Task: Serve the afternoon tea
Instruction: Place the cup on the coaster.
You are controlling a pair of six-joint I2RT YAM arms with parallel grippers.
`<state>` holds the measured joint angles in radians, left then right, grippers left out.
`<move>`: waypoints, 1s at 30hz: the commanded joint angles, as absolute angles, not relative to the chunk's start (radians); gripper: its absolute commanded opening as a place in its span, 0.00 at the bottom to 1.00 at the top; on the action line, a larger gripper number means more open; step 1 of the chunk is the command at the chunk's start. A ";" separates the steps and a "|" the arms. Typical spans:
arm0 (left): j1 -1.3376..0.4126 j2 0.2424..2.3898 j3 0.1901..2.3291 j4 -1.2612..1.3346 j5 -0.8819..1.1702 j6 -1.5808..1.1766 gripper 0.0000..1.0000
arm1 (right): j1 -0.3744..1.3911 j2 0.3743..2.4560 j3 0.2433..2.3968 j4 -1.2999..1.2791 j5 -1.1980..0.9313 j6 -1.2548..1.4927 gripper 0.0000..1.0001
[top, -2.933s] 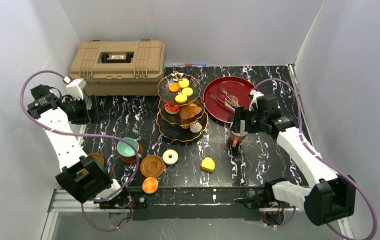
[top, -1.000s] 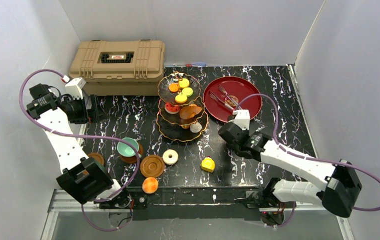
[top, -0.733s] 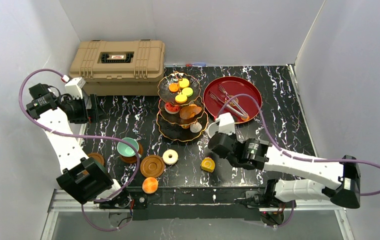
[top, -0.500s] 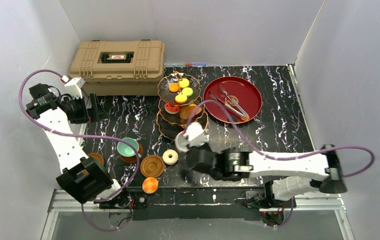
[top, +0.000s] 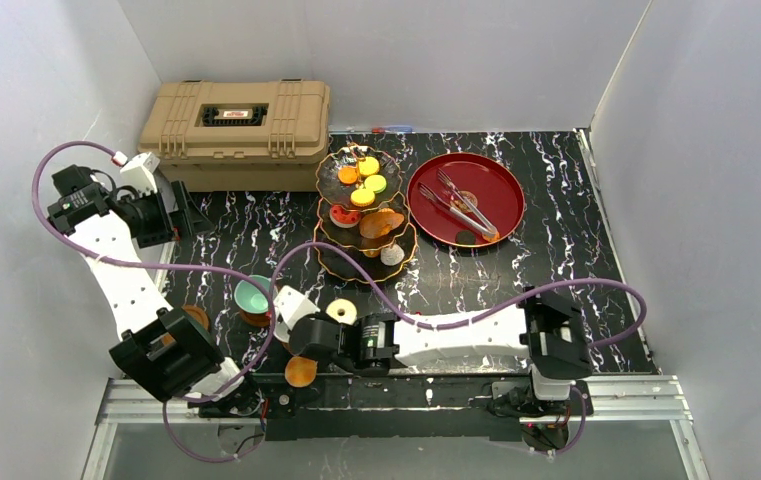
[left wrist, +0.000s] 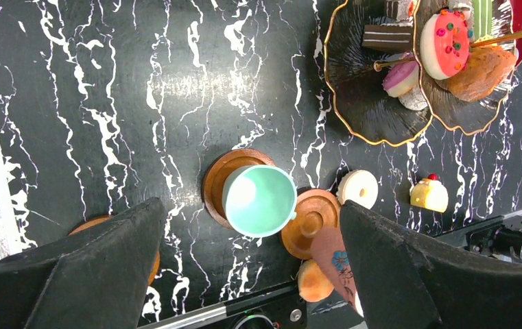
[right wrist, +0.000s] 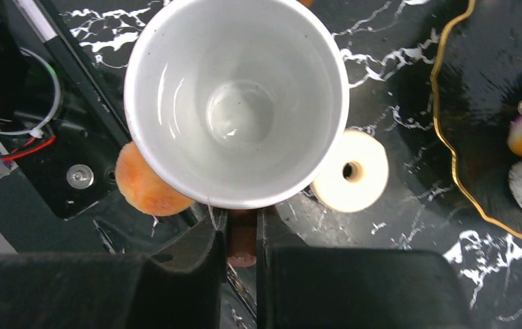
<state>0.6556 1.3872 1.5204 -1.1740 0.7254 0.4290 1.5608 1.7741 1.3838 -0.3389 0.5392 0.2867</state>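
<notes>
Right arm: has swung from the right side of the desk (top: pixel 256 230) across to the near left since the earlier views, bringing the cup with it.
White cup (right wrist: pixel 236 103): upright, mouth up, at the near-left edge of the desk (its outside looks brownish with a blue flower in the left wrist view); whether it touches anything below cannot be told.
Right pincer (right wrist: pixel 242 232): clamped on the cup's brown handle.
Orange sweet (right wrist: pixel 149 185): just near of the cup, by the desk's front edge.
Donut (right wrist: pixel 351 171): cream, flat on the desk just right of the cup.
Empty saucer (left wrist: pixel 313 218): brown, beside the cup, between the teal cup and the donut.
Teal cup (left wrist: pixel 258 200): upright on its own brown saucer, left of the empty one.
Stand (left wrist: pixel 361 116): farther back, mid-desk, with sweets on its tiers.
Left pincer (left wrist: pixel 252 208): fingers spread wide, gripping nothing, high over the left side.
</notes>
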 commanded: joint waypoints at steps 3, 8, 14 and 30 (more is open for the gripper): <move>0.677 1.396 1.554 -1.181 0.758 0.397 0.98 | 1.542 1.797 1.449 -0.184 0.499 0.217 0.01; 0.680 1.384 1.544 -1.181 0.764 0.401 0.98 | 1.516 1.810 1.426 -0.165 0.492 0.210 0.01; 0.681 1.372 1.535 -1.181 0.768 0.410 0.98 | 1.492 1.826 1.413 -0.153 0.467 0.204 0.01; 0.681 1.372 1.541 -1.193 0.783 0.412 0.98 | 1.468 1.863 1.428 -0.218 0.409 0.204 0.01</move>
